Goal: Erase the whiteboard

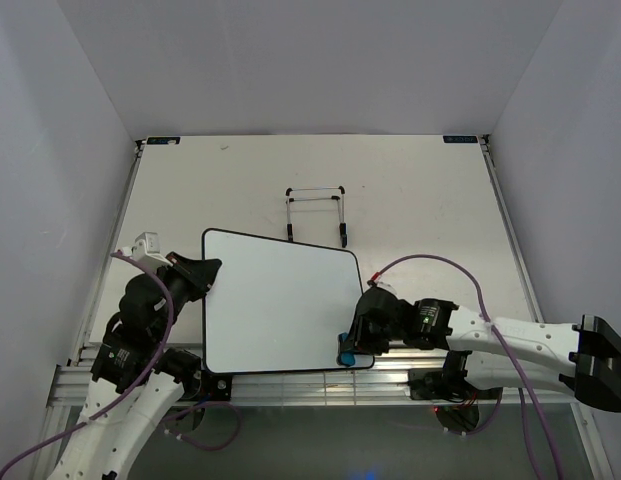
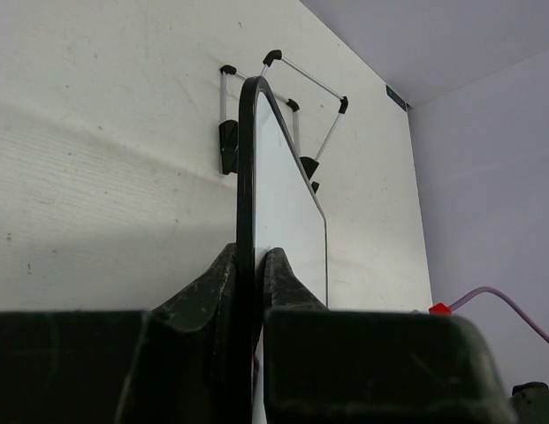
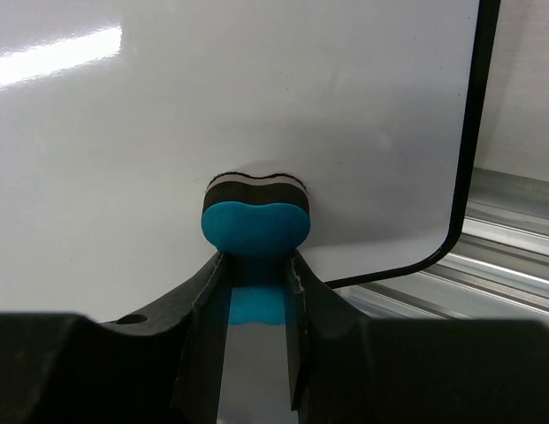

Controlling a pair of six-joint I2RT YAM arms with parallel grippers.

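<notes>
The whiteboard [image 1: 280, 300] is held at a tilt, its left side raised, at the near middle of the table, glossy white with a thin black rim and no writing visible. My left gripper [image 1: 203, 270] is shut on its left edge; in the left wrist view the board's rim [image 2: 247, 177] runs edge-on between the fingers [image 2: 283, 274]. My right gripper [image 1: 352, 345] is shut on the small blue bone-shaped eraser [image 1: 345, 353] at the board's near right corner. In the right wrist view the eraser [image 3: 255, 221] presses its dark felt face against the board [image 3: 212, 106].
A silver wire stand [image 1: 318, 213] lies on the table just beyond the board's far edge, also in the left wrist view [image 2: 283, 106]. The metal frame rail [image 1: 320, 385] runs along the near edge, right under the board's corner [image 3: 451, 230]. White walls enclose the table.
</notes>
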